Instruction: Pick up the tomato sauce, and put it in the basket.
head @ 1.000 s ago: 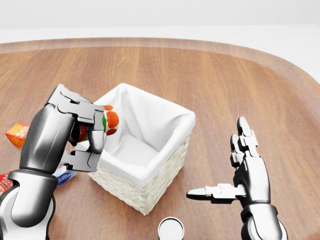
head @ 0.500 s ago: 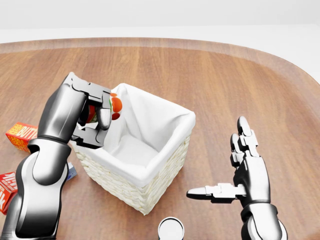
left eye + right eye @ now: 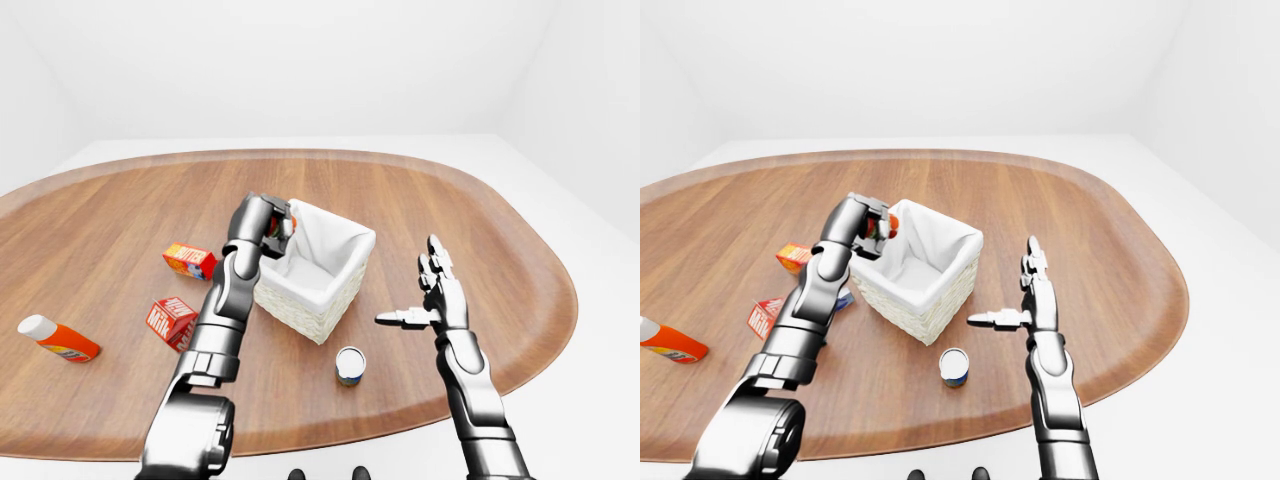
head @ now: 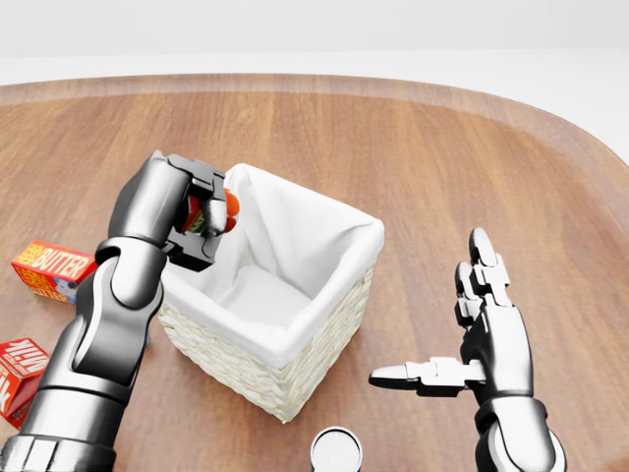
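Carried lower and nearer the top of the head view over the past second: tomato sauce can (image 4: 209,212), now pinched in the left robot hand (image 4: 192,218) at the upper-left rim of the basket (image 4: 324,324), label only partly visible between the fingers (image 4: 207,187). Held above the white liner rather than down inside it, seemingly so as to clear the wicker wall before a drop. Left arm stretched long from the bottom-left corner, elbow nearly straight, wrist curled inward over the rim. Right robot hand (image 4: 472,339) empty and spread, thumb out toward the basket, palm upright, well apart from everything. Scattered on the wooden surface (image 4: 442,147): butter box (image 4: 51,268), another red carton (image 4: 22,366), orange bottle (image 3: 58,339), a small tin (image 4: 336,451).
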Available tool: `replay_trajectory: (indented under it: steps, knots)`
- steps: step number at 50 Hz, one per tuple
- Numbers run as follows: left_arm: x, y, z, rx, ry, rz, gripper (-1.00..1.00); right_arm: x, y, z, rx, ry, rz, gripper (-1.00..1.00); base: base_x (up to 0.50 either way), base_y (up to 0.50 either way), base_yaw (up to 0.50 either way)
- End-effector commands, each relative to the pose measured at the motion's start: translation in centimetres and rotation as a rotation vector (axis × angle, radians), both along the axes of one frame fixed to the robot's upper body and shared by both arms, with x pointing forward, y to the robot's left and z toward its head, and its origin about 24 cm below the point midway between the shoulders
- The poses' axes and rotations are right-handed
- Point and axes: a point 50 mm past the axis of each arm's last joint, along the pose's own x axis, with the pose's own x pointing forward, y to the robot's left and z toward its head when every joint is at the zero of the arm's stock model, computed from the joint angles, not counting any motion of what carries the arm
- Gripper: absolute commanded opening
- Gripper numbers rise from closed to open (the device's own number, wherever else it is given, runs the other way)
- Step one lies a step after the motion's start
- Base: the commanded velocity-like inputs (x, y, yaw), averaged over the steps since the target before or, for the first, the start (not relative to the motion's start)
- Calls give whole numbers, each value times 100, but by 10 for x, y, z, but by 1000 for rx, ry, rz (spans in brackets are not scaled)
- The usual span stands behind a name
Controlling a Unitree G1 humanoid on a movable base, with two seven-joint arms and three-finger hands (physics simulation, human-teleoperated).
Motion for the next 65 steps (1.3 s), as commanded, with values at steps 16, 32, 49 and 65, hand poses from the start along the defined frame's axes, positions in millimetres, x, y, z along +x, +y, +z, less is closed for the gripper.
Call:
replay_trajectory:
  steps: [16, 32, 49, 65]
  knots:
    - [28, -18, 13, -2, -7, -36, -100, 0, 0, -2, 1, 2, 0, 100, 0, 0, 0]
    - [34, -20, -5, 61, 76, 11, -100, 0, 0, -3, 1, 3, 0, 100, 0, 0, 0]
    - [33, -22, -24, 132, 139, 38, -100, 1, -1, -3, 3, 5, -7, 100, 0, 0, 0]
    - [32, -31, -28, 149, 149, 20, -100, 2, -2, -4, 5, 7, -9, 100, 0, 0, 0]
